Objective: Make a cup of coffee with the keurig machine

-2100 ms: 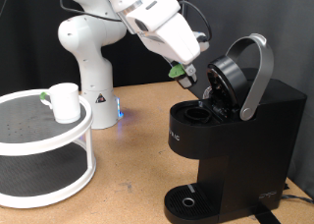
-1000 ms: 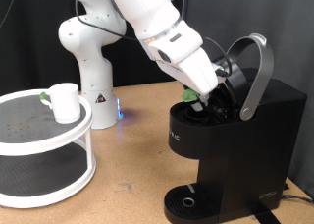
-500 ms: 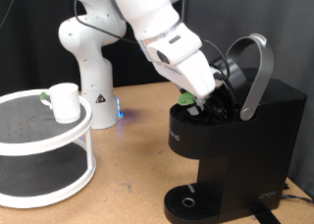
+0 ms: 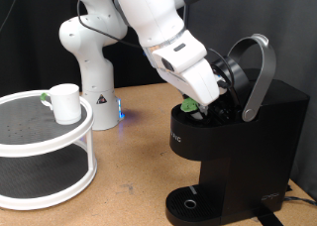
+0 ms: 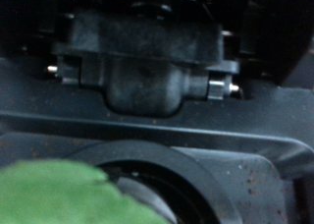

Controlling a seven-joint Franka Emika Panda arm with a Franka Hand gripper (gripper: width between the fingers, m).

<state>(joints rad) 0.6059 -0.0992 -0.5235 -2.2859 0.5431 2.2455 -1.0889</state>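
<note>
backdrop: black curtain [image 4: 267, 13] | surface: brown wooden tabletop [image 4: 139, 167] | furniture: white two-tier round shelf [image 4: 45, 152]

You've got the keurig machine [image 4: 238, 137] in matte black plastic, with a satin silver-grey lid handle [image 4: 260, 72]. Left of it, the cup [image 4: 65, 102] looks smooth glossy white. It sits on a white stand [image 4: 50, 152] with a dark speckled shelf surface. The table [image 4: 139, 176] is brown, matt, fibreboard-like. The arm shell [image 4: 163, 33] is glossy white plastic.
</note>
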